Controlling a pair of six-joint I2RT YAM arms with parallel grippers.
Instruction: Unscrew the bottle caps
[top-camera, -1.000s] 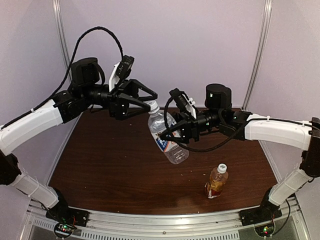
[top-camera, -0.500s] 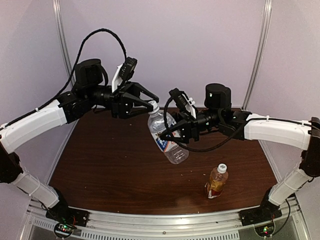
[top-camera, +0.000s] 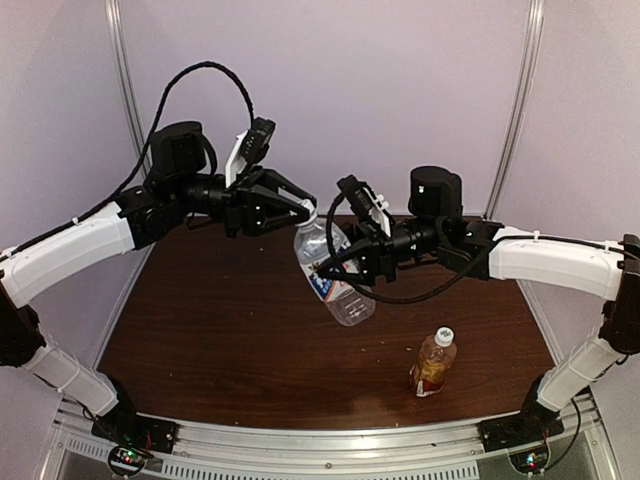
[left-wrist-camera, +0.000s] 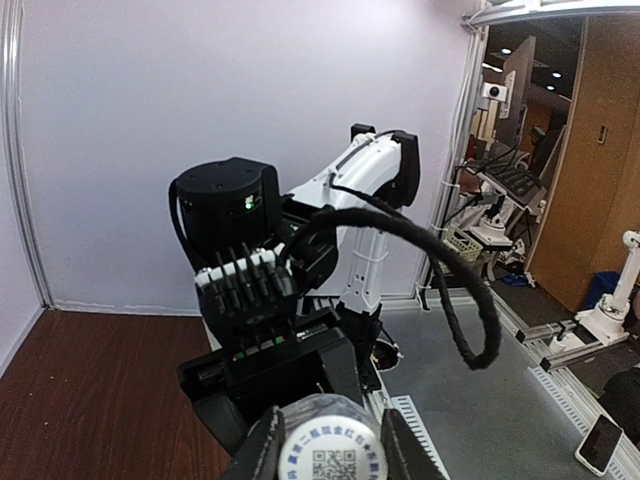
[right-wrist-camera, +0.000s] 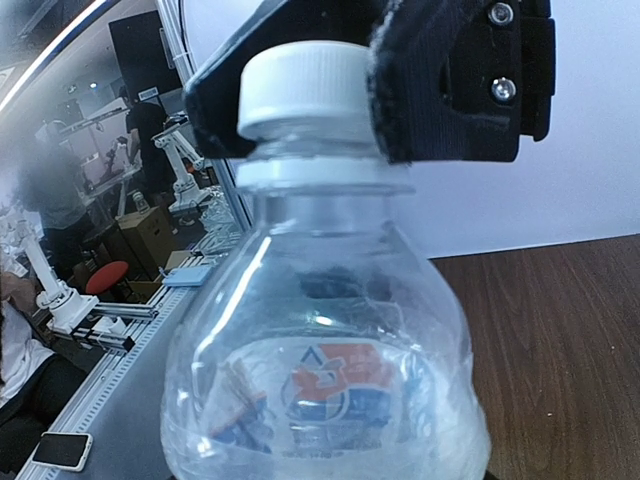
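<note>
1. One table (top-camera: 200, 340), dark brown.
2. Two claws: the right claw (top-camera: 340, 262) pinches the clear bottle (top-camera: 350, 303), holding it tilted in the air above the table. The left claw (top-camera: 308, 211) pinches its white cap (right-wrist-camera: 305, 85).
3. Two bottles: the amber bottle (top-camera: 433, 366) stands upright on the table, front right.
4. Two caps, both seated; the amber bottle's cap (top-camera: 444, 336) is untouched.

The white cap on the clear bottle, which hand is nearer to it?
Left. The left hand has its fingers around the cap; the right hand holds the clear bottle lower, at its body.
</note>
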